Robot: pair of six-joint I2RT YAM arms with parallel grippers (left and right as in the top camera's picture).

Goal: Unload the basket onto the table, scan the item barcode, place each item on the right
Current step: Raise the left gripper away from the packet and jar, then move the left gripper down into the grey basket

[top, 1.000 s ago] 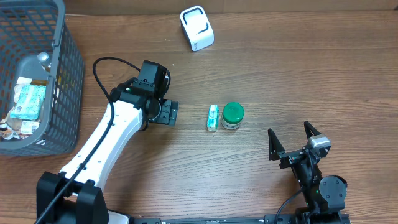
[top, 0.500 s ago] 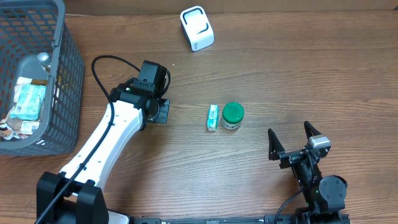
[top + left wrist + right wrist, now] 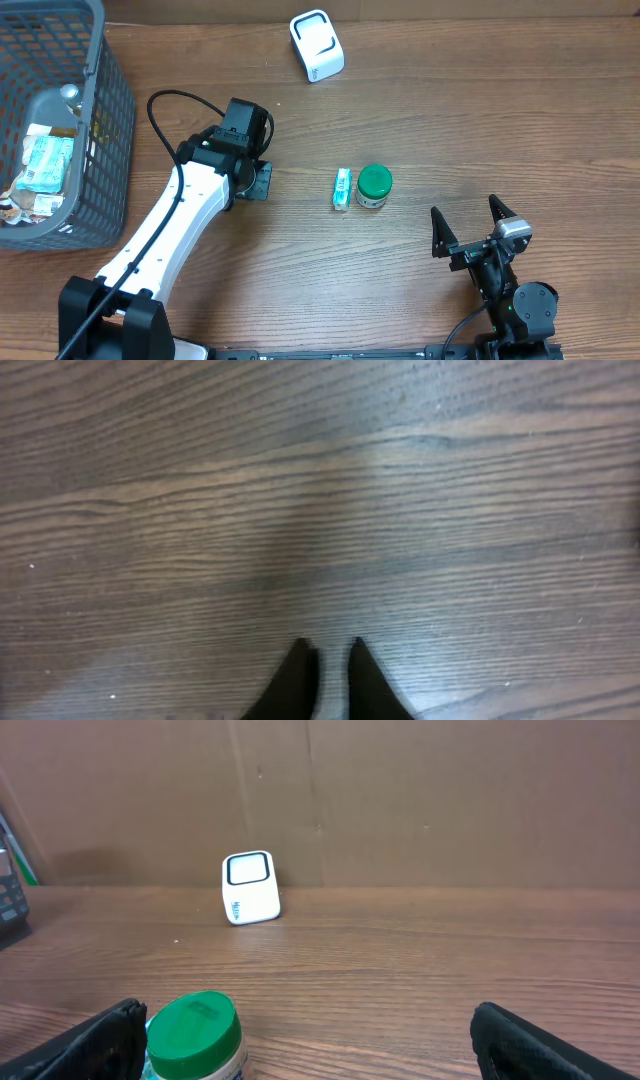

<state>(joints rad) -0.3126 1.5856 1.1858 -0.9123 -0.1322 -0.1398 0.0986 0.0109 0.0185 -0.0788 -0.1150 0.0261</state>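
Note:
Two small items lie mid-table: a jar with a green lid (image 3: 374, 185) and, just off its left side, a little teal and white packet (image 3: 342, 188). A white scanner (image 3: 317, 45) stands at the far edge. My left gripper (image 3: 262, 180) hovers over bare wood left of the packet, shut with nothing in it; the left wrist view shows only its fingertips (image 3: 300, 660) and wood grain. My right gripper (image 3: 465, 208) stands open near the front right. In the right wrist view the jar (image 3: 195, 1035) sits just inside the left finger (image 3: 100, 1040), the scanner (image 3: 250, 887) farther back.
A grey mesh basket (image 3: 100, 110) holding several packaged goods stands at the left edge. A black cable (image 3: 165, 100) loops from the left arm. A brown cardboard wall (image 3: 400, 800) backs the table behind the scanner.
The left gripper's jaws have closed on nothing since a second ago, staying in place. The right arm, jar and packet have not moved.

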